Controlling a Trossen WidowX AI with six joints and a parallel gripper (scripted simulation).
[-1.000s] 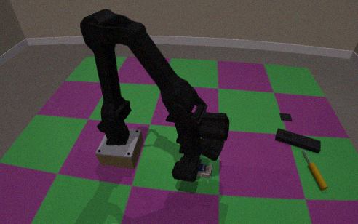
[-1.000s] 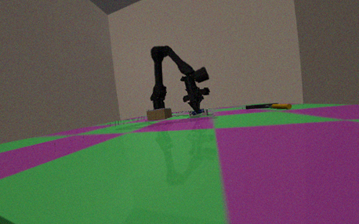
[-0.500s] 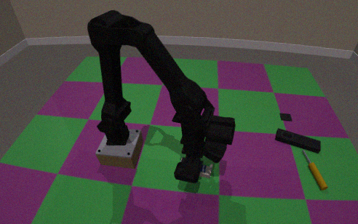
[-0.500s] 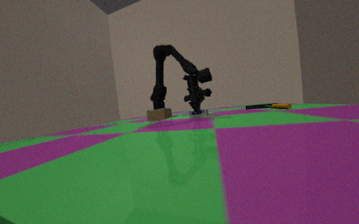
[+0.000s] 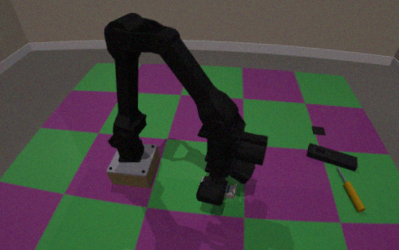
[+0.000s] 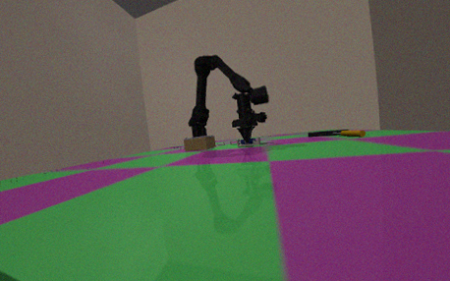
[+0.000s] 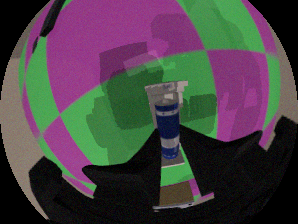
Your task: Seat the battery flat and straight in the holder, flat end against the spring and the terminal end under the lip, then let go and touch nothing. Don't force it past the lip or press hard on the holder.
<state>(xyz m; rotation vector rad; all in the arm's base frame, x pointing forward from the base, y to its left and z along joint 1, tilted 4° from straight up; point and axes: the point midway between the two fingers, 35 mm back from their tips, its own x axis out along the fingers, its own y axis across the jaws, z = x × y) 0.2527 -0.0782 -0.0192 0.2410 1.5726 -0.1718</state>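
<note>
From the top view, far left, I see the arm's base block (image 5: pixel 133 166) sitting where a green and a purple square of the checkered mat (image 5: pixel 284 118) meet. The arm (image 5: pixel 162 45) rises from it, arches over and drops to the right, ending with the gripper (image 5: pixel 220 191) pointing straight down, low over a green square. Its fingers are pinching the battery (image 7: pixel 166 129); in the wrist view I see the blue-and-white cylinder running lengthwise between the 2 dark fingers. Its far end reaches a pale frame that I take for the holder (image 7: pixel 165 91), lying on green just beyond the fingertips. From above, only a small pale corner of that holder shows beside the gripper, so I cannot tell whether the battery sits flat in it or is tilted. The exterior view puts the fingertips right down at the mat's surface. Further right, well apart from the gripper, lie a small black square (image 5: pixel 318 130), a long black bar (image 5: pixel 332 157) and, nearest me, 1 screwdriver (image 5: pixel 352 191) with an orange handle.
</note>
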